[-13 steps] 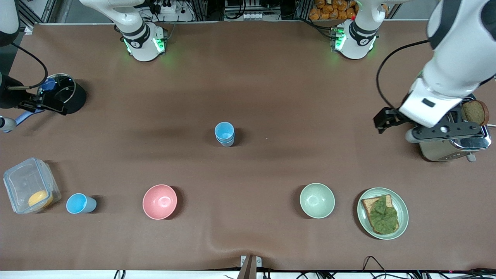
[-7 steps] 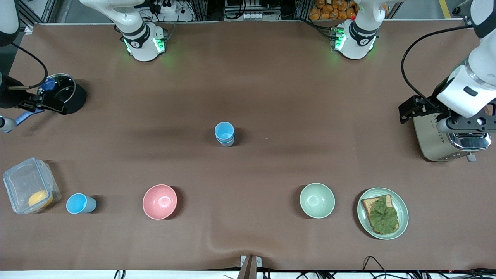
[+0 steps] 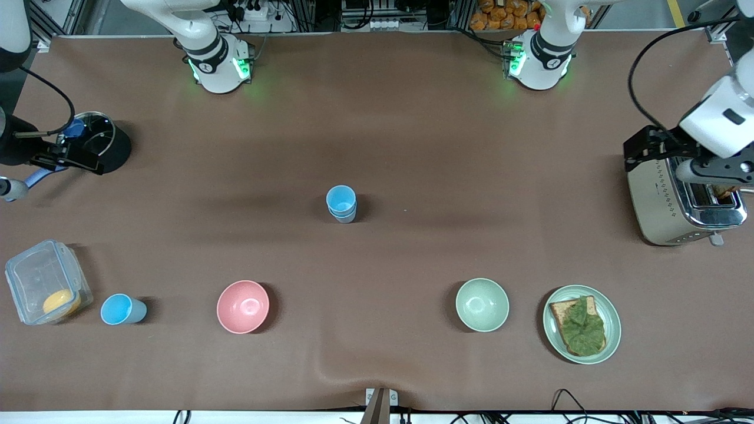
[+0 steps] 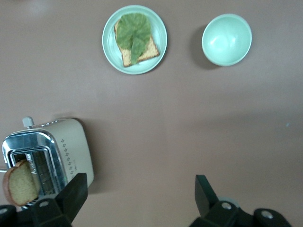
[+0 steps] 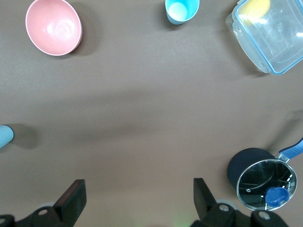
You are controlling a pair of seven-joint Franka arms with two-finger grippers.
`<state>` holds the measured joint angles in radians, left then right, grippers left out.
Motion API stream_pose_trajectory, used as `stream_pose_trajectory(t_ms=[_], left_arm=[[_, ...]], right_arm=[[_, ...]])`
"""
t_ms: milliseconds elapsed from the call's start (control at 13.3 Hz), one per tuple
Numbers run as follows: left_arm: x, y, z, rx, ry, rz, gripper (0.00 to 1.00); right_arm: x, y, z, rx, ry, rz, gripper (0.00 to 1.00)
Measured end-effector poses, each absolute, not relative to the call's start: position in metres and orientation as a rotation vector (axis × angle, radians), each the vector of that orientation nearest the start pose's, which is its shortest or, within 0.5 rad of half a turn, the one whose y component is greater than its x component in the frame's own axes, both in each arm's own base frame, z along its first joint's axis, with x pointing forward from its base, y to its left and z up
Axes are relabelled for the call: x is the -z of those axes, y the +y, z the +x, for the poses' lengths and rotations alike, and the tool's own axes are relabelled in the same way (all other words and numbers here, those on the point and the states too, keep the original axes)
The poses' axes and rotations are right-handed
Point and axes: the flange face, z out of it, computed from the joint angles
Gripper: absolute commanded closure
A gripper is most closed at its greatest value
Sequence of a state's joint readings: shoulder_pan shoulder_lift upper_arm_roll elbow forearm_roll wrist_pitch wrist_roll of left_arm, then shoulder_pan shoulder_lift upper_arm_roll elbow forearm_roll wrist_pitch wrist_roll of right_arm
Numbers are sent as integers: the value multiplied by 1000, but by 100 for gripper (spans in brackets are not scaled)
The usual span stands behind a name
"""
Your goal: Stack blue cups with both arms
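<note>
Two blue cups (image 3: 341, 204) stand stacked in the middle of the table, the sky blue one inside the pale grey-blue one. Their edge shows in the right wrist view (image 5: 4, 136). A third sky blue cup (image 3: 122, 310) (image 5: 181, 10) stands alone near the front camera, beside a clear container. My left gripper (image 3: 716, 172) (image 4: 139, 196) is open and empty over the toaster. My right gripper (image 3: 70, 165) (image 5: 137, 198) is open and empty at the right arm's end, near a black pot, mostly cut off in the front view.
Pink bowl (image 3: 242, 306) and pale green bowl (image 3: 482, 304) sit nearer the front camera than the stack. A plate with toast and lettuce (image 3: 582, 324), a toaster (image 3: 677, 203) holding bread (image 4: 19, 182), a clear container (image 3: 44, 281) and a lidded black pot (image 3: 103, 141) stand around.
My left arm has moved from beside the toaster toward the left arm's end of the table, to over the toaster. The cups and my right arm have not moved.
</note>
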<state>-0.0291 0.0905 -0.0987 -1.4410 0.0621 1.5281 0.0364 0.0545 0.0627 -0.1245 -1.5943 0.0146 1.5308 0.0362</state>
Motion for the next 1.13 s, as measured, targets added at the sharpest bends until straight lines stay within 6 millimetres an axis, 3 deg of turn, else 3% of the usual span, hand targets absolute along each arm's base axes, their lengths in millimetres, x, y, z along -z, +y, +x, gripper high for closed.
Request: stream_pose_trajectory(t_ms=[377, 754, 1131], left_arm=[[-627, -66, 559, -33, 189, -3121, 0], [-640, -60, 541, -7, 66, -3126, 0], [-642, -57, 539, -1, 51, -3127, 0]], right_arm=[[-574, -36, 565, -203, 166, -3122, 0], [-574, -36, 565, -203, 167, -3122, 0], [-574, -36, 565, -208, 167, -3121, 0]])
